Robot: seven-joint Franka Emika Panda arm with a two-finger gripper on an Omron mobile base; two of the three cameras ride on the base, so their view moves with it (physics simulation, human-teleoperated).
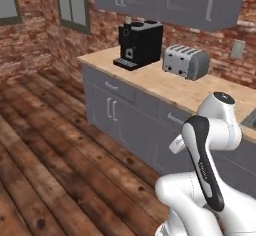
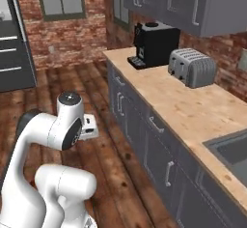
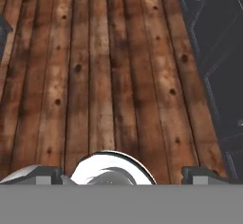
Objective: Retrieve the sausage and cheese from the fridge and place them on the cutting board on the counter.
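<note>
The dark-grey fridge (image 2: 13, 48) stands at the far left of the right base view, across the plank floor, with its lower drawers showing. The light wood counter (image 1: 160, 82) (image 2: 181, 104) runs over grey cabinets, and its dark inset sink (image 2: 230, 150) is at the near right. My arm is folded close over the base, with the hand pointing down at the floor. In the hand view my gripper (image 3: 122, 173) is open: its fingertips (image 3: 45, 173) stand wide apart with nothing between them, above bare planks. The sausage, the cheese and the cutting board are out of view.
A black coffee machine (image 1: 138, 44) (image 2: 153, 44) and a silver toaster (image 1: 185, 62) (image 2: 192, 67) stand on the counter against the brick wall. Grey wall cabinets (image 1: 170, 0) hang above. The cabinet fronts (image 3: 213, 61) lie close on the hand's right. Wooden floor (image 1: 55, 155) stretches toward the fridge.
</note>
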